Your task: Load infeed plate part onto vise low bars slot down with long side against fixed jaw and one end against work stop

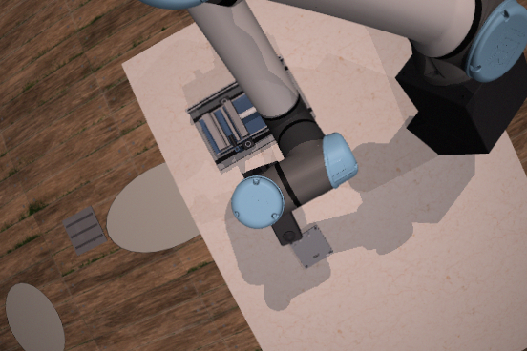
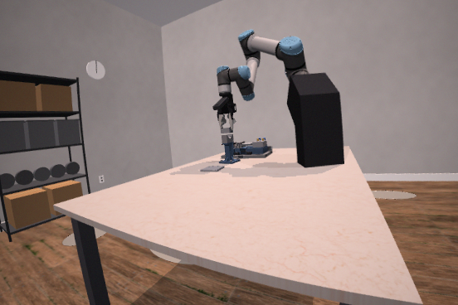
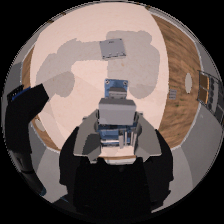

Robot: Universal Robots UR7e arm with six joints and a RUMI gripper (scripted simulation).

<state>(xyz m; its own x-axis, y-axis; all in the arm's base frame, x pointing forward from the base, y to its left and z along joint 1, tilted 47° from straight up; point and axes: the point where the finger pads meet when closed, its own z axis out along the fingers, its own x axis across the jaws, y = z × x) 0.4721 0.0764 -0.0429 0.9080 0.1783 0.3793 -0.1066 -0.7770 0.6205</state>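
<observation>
My gripper (image 2: 226,131) points straight down and is shut on the part (image 2: 226,139), a grey block that fills the space between the fingers in the wrist view (image 3: 116,111). It holds the part right over the blue V-block (image 2: 229,157), which shows just beyond the block in the wrist view (image 3: 116,89). I cannot tell if the part touches the V-block. The grey infeed plate (image 1: 312,252) lies bare on the table, near the gripper. The vise (image 1: 231,125) stands open with its two low bars bare, partly hidden by my arm. The part's slot is hidden.
The black robot pedestal (image 1: 453,104) stands at the table's far side. My forearm (image 1: 248,61) passes over the vise. The table edge (image 1: 158,147) runs close to the vise. A shelf with boxes (image 2: 37,148) stands off the table.
</observation>
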